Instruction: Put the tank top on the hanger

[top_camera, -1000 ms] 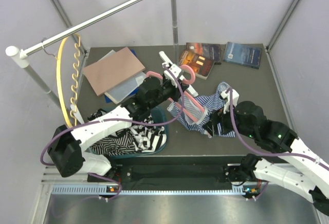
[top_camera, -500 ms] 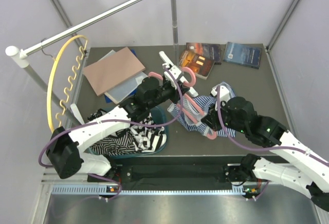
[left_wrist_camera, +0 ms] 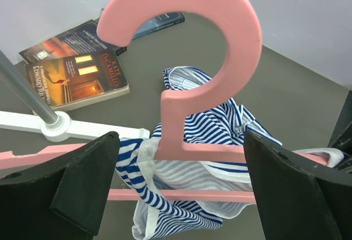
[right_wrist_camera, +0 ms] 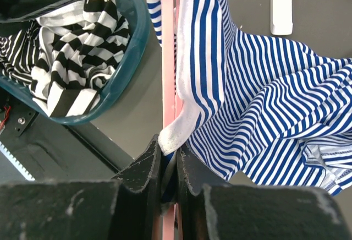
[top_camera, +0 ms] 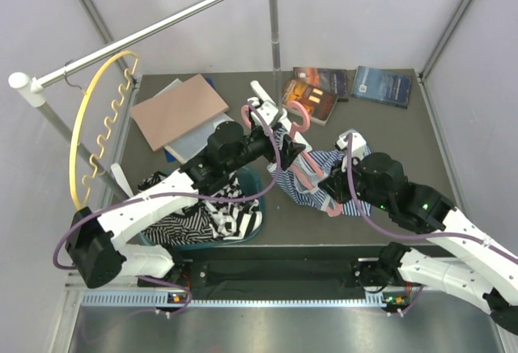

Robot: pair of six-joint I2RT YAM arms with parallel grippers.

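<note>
The pink hanger point(top_camera: 310, 180) is held slanted above the table's middle, its hook point(left_wrist_camera: 242, 25) towards the books. The blue-and-white striped tank top point(top_camera: 328, 163) is draped over the hanger's arms and bunched on the table to the right. My left gripper point(top_camera: 285, 141) stands wide open astride the hanger's neck point(left_wrist_camera: 171, 119); neither of its fingers point(left_wrist_camera: 82, 185) touches the hanger. My right gripper point(top_camera: 328, 191) is at the hanger's near end. In the right wrist view it point(right_wrist_camera: 169, 153) is shut on the tank top's point(right_wrist_camera: 258, 102) white-edged hem, with the hanger's arm point(right_wrist_camera: 168, 58) between the jaws too.
A teal basin point(top_camera: 257, 181) of black-and-white striped garments point(top_camera: 202, 215) sits left of the hanger. Books point(top_camera: 320, 94) point(top_camera: 382, 86) lie at the back, a brown pad point(top_camera: 178, 110) at back left. A yellow hanger point(top_camera: 81, 142) hangs from the rail point(top_camera: 162, 25); the rail's white foot point(top_camera: 261, 92) rests beside the hook.
My left gripper has opened and let go of the hanger. My right gripper moved left to the hanger's near end and shut on the tank top's hem. The yellow hanger swung on the rail.
</note>
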